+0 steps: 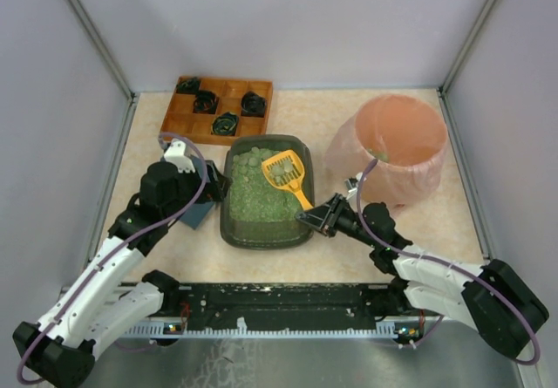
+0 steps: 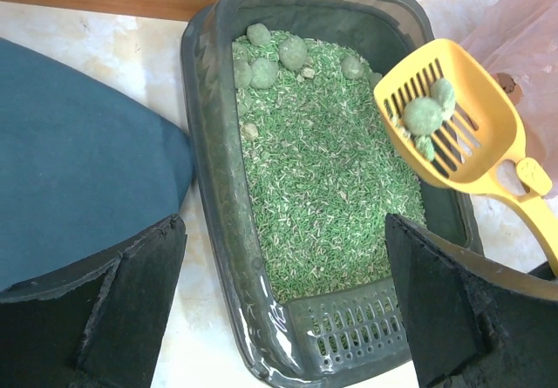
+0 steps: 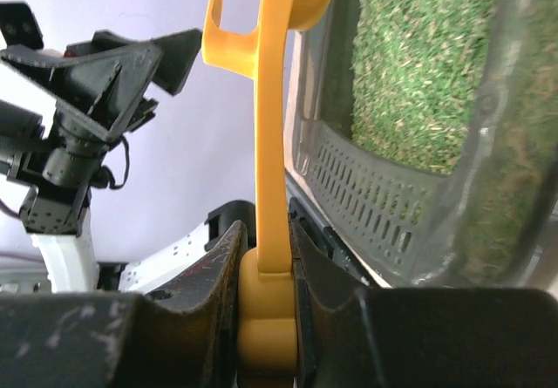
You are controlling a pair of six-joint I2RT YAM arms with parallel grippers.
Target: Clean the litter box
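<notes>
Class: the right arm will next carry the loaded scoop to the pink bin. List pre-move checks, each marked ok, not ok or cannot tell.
1. Right gripper shut on scoop handle: ok.
2. Clumps resting in scoop: ok.
3. Pink bin mouth open: ok.
4. Left gripper left of litter box, off the path: ok.
5. Scoop high enough to clear bin rim: cannot tell.

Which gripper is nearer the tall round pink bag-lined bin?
Right. Holding a yellow plastic scoop, the right gripper is beside the bin; the left gripper is across the grey-green litter box.
</notes>
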